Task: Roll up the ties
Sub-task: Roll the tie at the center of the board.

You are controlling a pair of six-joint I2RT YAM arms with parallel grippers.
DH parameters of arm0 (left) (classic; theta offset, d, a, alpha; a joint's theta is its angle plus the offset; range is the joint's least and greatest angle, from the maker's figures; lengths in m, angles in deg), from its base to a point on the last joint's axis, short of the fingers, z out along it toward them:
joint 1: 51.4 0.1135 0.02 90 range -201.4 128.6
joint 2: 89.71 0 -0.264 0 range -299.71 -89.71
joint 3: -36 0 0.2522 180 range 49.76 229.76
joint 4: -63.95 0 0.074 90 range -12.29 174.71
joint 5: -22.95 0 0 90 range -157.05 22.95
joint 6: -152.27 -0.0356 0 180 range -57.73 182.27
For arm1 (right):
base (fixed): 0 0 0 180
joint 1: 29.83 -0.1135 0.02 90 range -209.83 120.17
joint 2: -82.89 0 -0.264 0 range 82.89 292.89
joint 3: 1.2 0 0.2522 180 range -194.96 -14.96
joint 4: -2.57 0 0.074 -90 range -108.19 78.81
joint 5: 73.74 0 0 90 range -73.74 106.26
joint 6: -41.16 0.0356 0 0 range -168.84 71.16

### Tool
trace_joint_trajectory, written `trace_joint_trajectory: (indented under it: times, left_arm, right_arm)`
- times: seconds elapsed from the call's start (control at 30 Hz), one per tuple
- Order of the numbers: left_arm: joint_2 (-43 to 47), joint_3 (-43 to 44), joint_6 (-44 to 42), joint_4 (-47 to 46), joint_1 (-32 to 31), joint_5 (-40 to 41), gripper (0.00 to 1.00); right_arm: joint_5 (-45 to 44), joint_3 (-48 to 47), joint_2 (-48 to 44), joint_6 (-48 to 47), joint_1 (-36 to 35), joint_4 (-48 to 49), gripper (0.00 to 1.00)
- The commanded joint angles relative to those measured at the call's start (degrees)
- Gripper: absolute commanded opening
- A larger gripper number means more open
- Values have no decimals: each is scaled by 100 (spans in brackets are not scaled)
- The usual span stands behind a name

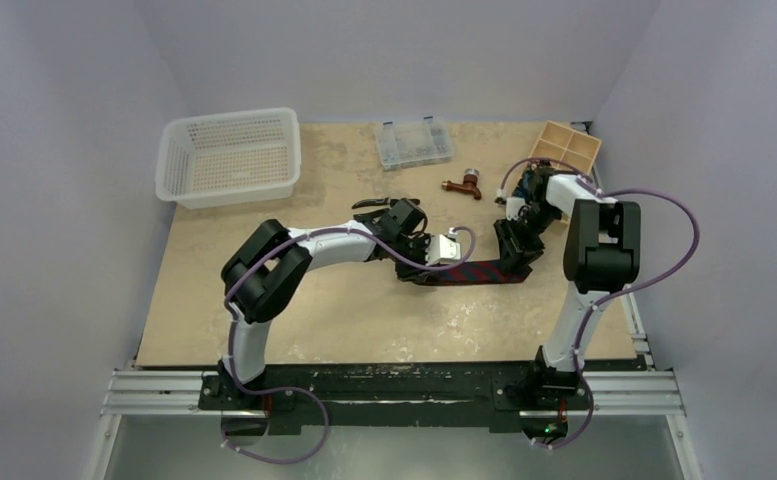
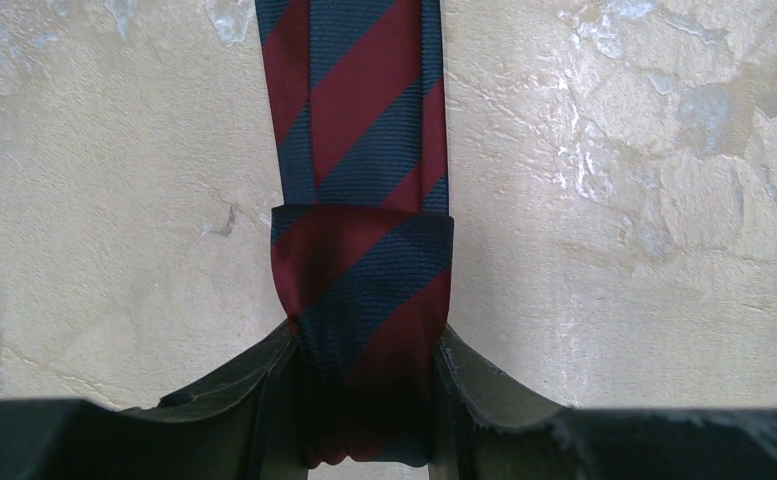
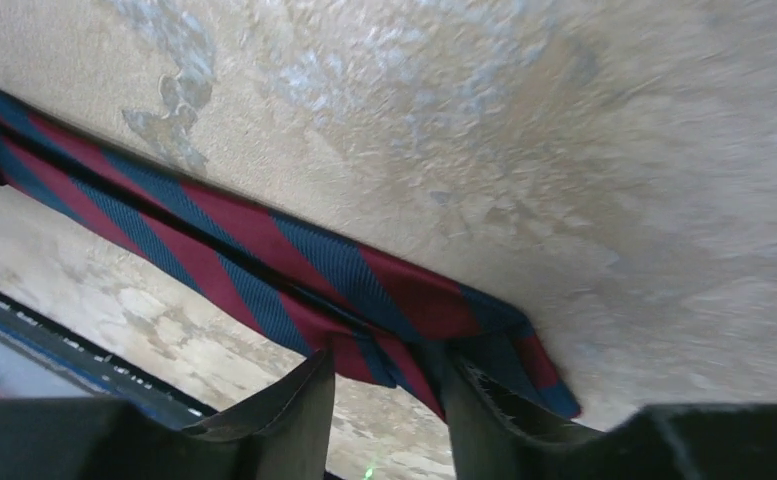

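One navy tie with dark red stripes (image 1: 476, 272) lies as a flat strip on the table between my two grippers. My left gripper (image 1: 436, 258) is at its left end. In the left wrist view the gripper (image 2: 369, 405) is shut on the folded-over end of the tie (image 2: 359, 270), and the rest of the strip runs straight away from it. My right gripper (image 1: 515, 256) is at the tie's right end. In the right wrist view its fingers (image 3: 389, 400) stand apart, their tips against the edge of the tie (image 3: 264, 260) near its end; table shows between them.
A white mesh basket (image 1: 229, 155) stands at the back left. A clear compartment box (image 1: 414, 143) is at the back middle and a wooden divided tray (image 1: 565, 148) at the back right. Black-handled pliers (image 1: 372, 204) and a small brown tool (image 1: 462, 184) lie behind the grippers.
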Motion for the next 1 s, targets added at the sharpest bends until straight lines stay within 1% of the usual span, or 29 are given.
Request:
trace_joint_trajectory:
  times: [0.0,0.1,0.2,0.33,0.47,0.57,0.7,0.83,0.97]
  left_arm:
    - [-621,-245,-177,978,22,1004,0]
    - [-649,-252,-142,970,27,1012,0]
    - [-653,-276,-120,943,21,1011,0]
    - [-640,-313,-121,904,21,1011,0]
    - [-641,-342,-108,897,16,960,0]
    - [-639,-351,-116,890,18,938,0]
    - [-631,-368,-106,881,14,914,0]
    - [-654,-377,-77,859,18,896,0]
    - [-672,-353,-67,850,18,900,1]
  right_arm:
    - [-299,-563,-232,-215,97,167,50]
    - [354,-1155,-375,-221,100,-164,59]
    - [1169,-1414,-549,-216,89,-373,63]
    - [2684,-1147,-575,118,-17,-385,63]
    - [3537,-452,-380,433,-435,17,61]
    - [3803,-191,-187,671,-786,481,60]
    - [3963,124,-58,1182,-1035,1276,59]
    - [3977,232,116,1360,-1311,1649,56]
    - [3897,366,243,1549,-1384,1985,52]
